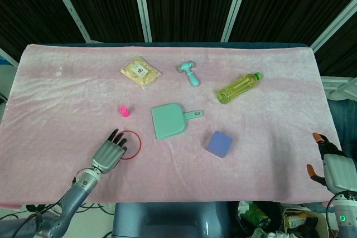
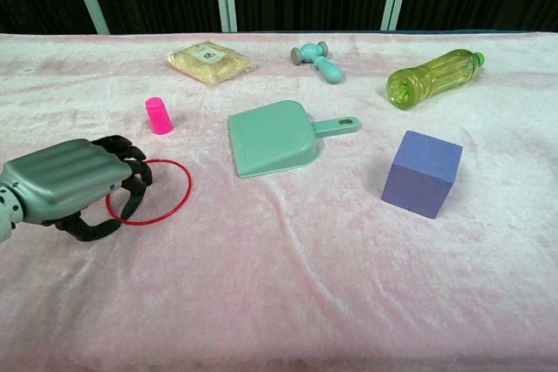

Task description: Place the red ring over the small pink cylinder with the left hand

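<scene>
The red ring (image 1: pixel 140 144) (image 2: pixel 188 187) lies flat on the pink cloth at the front left. My left hand (image 1: pixel 110 153) (image 2: pixel 78 185) is low over the ring's left side, its dark fingers (image 2: pixel 131 176) curled over the ring, with the left rim showing between thumb and fingers. The ring is not lifted, and I see no grip on it. The small pink cylinder (image 1: pixel 124 111) (image 2: pixel 158 116) stands upright a short way beyond the ring and is bare. My right hand (image 1: pixel 332 165) is held above the table's front right corner with its fingers apart, holding nothing.
A teal dustpan (image 1: pixel 168 121) (image 2: pixel 272 138) lies just right of the ring. A purple cube (image 1: pixel 219 144) (image 2: pixel 422 173) sits further right. At the back are a food packet (image 1: pixel 140 72), a teal toy hammer (image 1: pixel 189 73) and a green bottle (image 1: pixel 239 87).
</scene>
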You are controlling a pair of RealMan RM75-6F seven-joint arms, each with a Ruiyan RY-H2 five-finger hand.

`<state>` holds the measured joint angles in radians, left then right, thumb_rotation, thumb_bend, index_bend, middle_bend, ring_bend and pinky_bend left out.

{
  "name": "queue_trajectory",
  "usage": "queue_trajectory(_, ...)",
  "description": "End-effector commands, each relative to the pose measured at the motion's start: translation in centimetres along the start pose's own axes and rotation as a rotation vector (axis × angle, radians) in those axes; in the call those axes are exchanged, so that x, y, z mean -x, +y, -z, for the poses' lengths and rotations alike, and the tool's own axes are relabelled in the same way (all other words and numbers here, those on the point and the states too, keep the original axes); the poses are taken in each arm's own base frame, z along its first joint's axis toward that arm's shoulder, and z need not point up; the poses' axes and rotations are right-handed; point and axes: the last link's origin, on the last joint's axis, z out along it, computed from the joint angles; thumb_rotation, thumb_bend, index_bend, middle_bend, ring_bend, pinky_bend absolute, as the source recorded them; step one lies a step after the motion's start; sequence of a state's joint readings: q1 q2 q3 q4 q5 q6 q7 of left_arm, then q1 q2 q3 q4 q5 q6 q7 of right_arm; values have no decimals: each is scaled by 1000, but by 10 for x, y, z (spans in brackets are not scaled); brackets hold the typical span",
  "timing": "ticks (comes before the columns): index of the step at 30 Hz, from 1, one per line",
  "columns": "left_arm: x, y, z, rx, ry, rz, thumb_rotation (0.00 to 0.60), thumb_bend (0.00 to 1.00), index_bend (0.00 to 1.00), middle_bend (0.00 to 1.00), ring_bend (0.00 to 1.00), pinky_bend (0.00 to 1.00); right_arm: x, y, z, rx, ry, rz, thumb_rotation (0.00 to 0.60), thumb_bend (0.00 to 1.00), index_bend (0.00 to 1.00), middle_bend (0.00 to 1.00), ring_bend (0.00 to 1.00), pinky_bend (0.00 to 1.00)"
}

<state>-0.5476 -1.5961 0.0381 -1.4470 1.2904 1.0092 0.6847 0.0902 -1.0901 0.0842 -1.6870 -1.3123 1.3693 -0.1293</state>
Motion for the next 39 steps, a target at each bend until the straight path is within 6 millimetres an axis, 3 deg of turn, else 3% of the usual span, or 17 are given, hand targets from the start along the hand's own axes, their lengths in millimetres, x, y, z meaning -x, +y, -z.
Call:
queue_trajectory(1,0,0,0,0,0,1,600,414,551,223,67,37,0,0,0,-1,0,1,600,287,65,79,190,318)
queue_trajectory(39,-8,-5,-1,-12,13,44,600,462,618,229,67,32,1,-1,0,-1,-9,-6,600,288,64,79,195,319)
